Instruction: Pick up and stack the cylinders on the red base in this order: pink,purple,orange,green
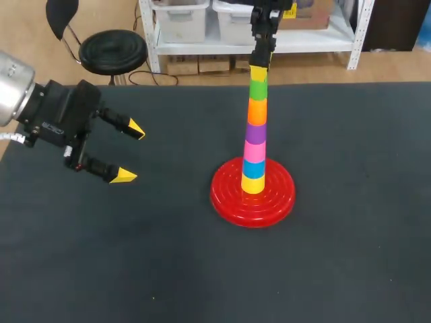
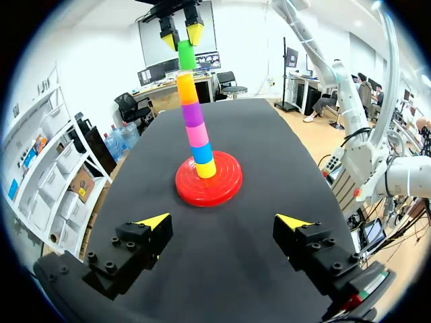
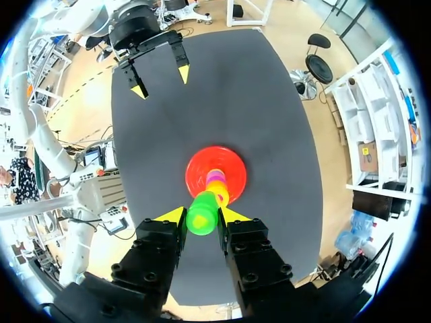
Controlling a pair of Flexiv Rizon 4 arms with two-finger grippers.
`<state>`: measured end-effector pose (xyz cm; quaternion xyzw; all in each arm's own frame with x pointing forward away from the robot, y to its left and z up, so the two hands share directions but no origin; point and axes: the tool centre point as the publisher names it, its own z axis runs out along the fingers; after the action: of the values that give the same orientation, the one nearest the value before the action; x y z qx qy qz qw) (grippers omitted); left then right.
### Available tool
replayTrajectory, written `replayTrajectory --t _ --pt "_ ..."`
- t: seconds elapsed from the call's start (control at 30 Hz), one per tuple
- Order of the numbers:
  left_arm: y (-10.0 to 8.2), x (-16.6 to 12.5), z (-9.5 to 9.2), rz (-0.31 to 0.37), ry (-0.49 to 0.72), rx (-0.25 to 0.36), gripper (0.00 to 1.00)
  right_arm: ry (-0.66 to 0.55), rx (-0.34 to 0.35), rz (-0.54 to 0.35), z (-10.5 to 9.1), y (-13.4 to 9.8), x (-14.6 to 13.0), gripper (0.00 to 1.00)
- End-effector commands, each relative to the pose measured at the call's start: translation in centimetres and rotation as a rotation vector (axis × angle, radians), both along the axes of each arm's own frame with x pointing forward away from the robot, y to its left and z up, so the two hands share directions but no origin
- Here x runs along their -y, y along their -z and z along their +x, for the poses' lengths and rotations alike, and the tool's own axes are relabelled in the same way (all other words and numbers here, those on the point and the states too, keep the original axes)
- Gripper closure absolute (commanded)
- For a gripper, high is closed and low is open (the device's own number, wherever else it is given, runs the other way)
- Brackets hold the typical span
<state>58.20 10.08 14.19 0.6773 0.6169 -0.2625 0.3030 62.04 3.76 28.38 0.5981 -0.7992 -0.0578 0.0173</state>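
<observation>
Atop the stack point(image 1: 254, 145) on the red base point(image 1: 225, 196), right gripper point(image 3: 202, 215) pinches green cylinder point(image 1: 258, 89); left gripper point(image 1: 130, 153) hangs spread

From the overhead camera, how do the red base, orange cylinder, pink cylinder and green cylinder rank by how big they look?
1. red base: clearly the largest.
2. orange cylinder and pink cylinder: they look alike, so no ranking.
Unsure: green cylinder. Its top is hidden between the jaws of the right arm.

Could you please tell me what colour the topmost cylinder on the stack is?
The top cylinder is green, shown best in the head view.
</observation>
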Motion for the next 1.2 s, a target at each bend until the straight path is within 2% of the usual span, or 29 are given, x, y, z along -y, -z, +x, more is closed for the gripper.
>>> replayTrajectory --t 0.03,0.8,1.2 --pt "0.1 -0.1 0.0 -0.003 0.001 0.002 0.00 -0.002 -0.007 -0.005 0.2 0.2 0.0 1.00" --pt "0.1 -0.1 0.0 -0.003 0.001 0.002 0.00 0.003 -0.039 -0.009 0.7 1.4 0.2 1.00" --pt "0.1 -0.1 0.0 -0.003 0.001 0.002 0.00 0.004 -0.041 -0.004 0.7 1.1 0.3 1.00"
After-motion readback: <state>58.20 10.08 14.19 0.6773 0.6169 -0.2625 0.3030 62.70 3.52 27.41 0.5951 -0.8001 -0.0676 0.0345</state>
